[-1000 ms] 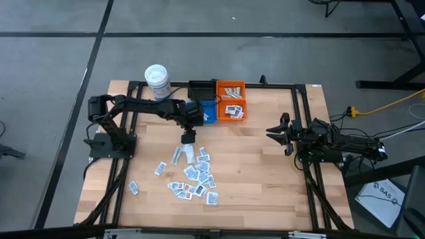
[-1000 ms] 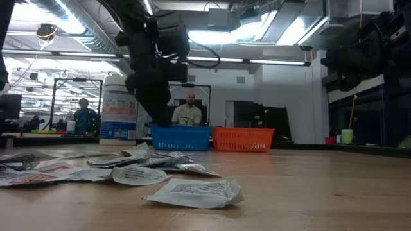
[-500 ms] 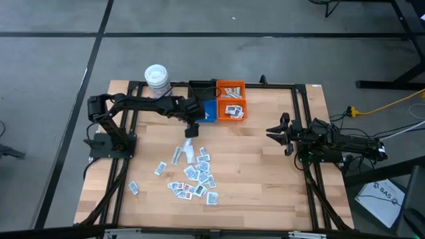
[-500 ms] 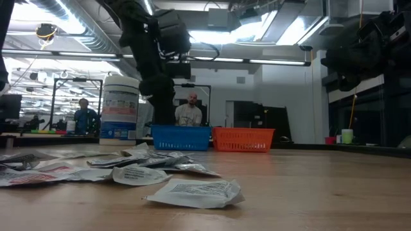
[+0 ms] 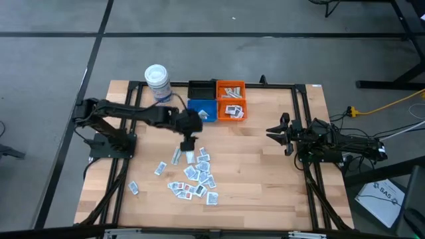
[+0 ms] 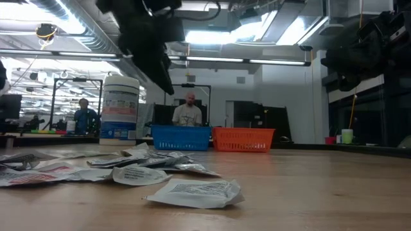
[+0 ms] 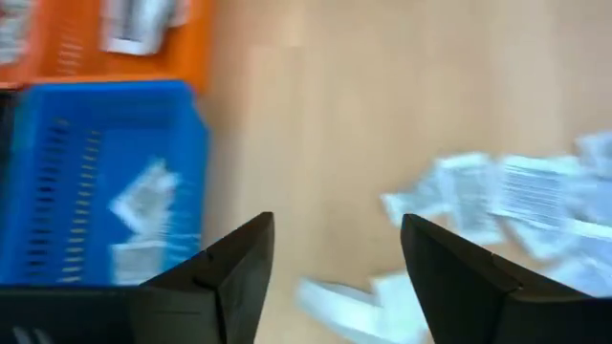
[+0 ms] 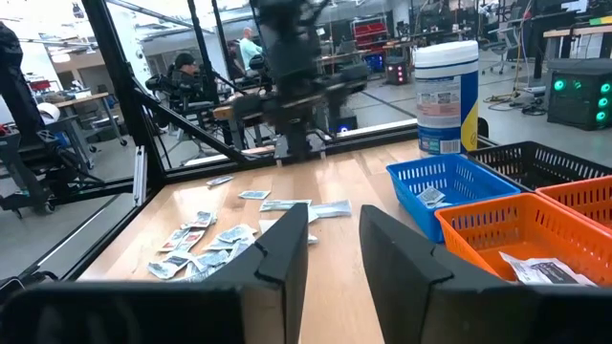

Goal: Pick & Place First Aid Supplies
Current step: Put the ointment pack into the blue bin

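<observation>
1. Wooden desk [image 5: 265,172]: pale planked butcher-block surface inside a black frame; it carries every item below.
2. Bins: blue bin [image 5: 202,110], orange bin [image 5: 232,101] and black bin [image 5: 201,89] are ribbed plastic baskets at the far edge; the blue one holds a sachet or two.
3. First aid supplies [image 5: 192,176]: flat, crinkled white foil sachets with printed faces, scattered mid-desk, long axes pointing every way.
4. Left pincer [image 5: 188,142]: fingers apart, empty, hovering just beyond the pile's far edge; nearest sachet lies directly below and slightly nearer the camera side. This arm is nearer.
5. Right pincer [image 5: 277,133]: parked well apart, fingers partly apart, holding nothing.
</observation>
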Controlling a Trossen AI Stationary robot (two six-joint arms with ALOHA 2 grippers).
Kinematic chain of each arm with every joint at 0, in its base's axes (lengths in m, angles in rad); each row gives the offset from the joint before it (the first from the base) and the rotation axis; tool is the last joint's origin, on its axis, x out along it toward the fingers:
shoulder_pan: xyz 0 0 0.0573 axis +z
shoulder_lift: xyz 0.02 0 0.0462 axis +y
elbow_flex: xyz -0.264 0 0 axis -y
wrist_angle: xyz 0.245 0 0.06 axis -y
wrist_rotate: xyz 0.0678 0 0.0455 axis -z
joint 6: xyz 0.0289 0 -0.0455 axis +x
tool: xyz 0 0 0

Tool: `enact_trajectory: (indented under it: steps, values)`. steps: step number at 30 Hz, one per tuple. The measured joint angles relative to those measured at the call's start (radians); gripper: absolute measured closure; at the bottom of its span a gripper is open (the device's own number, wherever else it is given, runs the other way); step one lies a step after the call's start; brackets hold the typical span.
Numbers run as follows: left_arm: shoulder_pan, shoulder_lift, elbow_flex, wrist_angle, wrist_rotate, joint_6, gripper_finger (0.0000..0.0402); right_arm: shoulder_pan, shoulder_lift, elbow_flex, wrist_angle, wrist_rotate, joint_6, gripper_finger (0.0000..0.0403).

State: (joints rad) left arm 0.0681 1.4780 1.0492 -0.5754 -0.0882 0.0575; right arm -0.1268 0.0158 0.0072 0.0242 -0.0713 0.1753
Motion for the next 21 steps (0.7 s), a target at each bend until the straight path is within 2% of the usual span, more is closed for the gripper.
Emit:
enact_trajectory:
  steps: [10, 17, 21]
  values:
    - [-0.215, 0.001, 0.000, -0.208, 0.002, -0.133, 0.0178, 0.000, 0.000, 0.000, 0.000, 0.000, 0.000, 0.0303]
    - [-0.323, 0.001, 0.000, -0.273, 0.002, -0.227, 0.0178, 0.000, 0.000, 0.000, 0.000, 0.000, 0.000, 0.0303]
    - [-0.396, 0.001, -0.001, -0.301, 0.002, -0.346, 0.0178, 0.000, 0.000, 0.000, 0.000, 0.000, 0.000, 0.0303]
